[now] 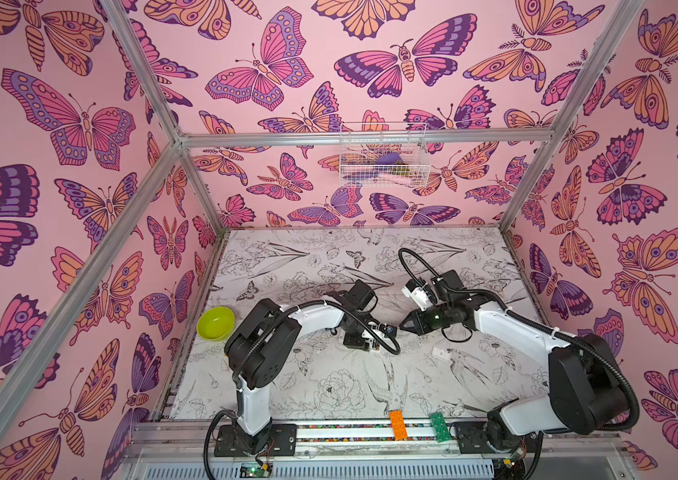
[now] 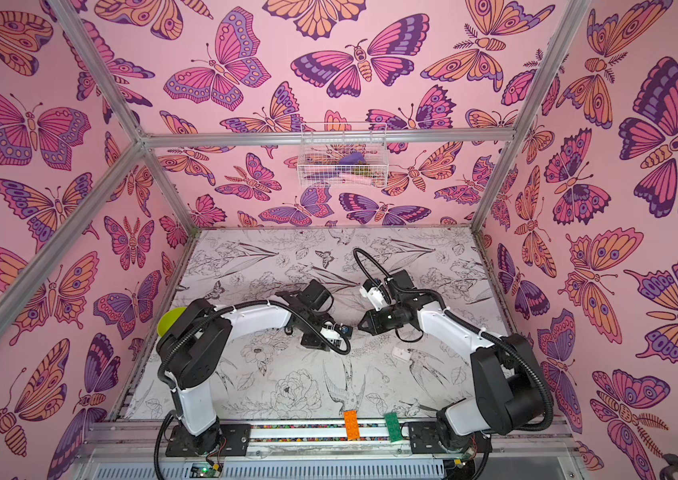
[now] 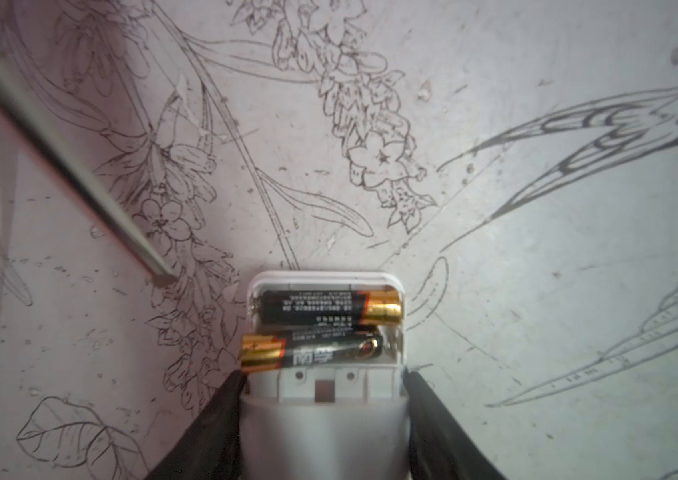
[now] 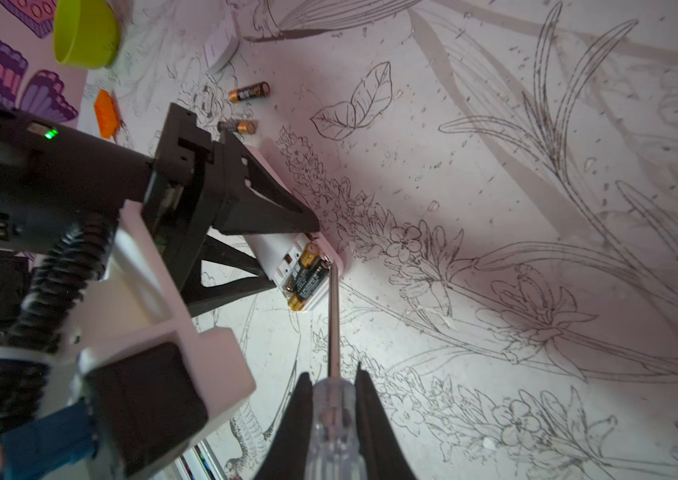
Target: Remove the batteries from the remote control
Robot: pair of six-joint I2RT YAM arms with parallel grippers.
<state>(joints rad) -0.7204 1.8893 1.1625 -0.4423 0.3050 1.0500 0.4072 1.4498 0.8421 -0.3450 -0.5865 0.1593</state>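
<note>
My left gripper (image 3: 322, 376) is shut on the white remote control (image 3: 322, 419), one finger on each side. The remote's open compartment holds two batteries (image 3: 329, 307) (image 3: 312, 351), black with gold ends, lying side by side. My right gripper (image 4: 333, 378) is shut on the clear handle of a thin screwdriver (image 4: 334, 316). The screwdriver tip reaches the compartment's end in the right wrist view. In the left wrist view the tip stands a little apart from the remote. Two more batteries (image 4: 248, 91) (image 4: 239, 126) lie loose on the table beyond the left gripper (image 4: 293, 255).
A small white cover piece (image 1: 439, 353) lies on the table under the right arm. A green bowl (image 1: 215, 323) stands at the table's left edge. An orange brick (image 1: 398, 424) and a green brick (image 1: 438, 427) sit on the front rail. A wire basket (image 1: 383, 156) hangs on the back wall.
</note>
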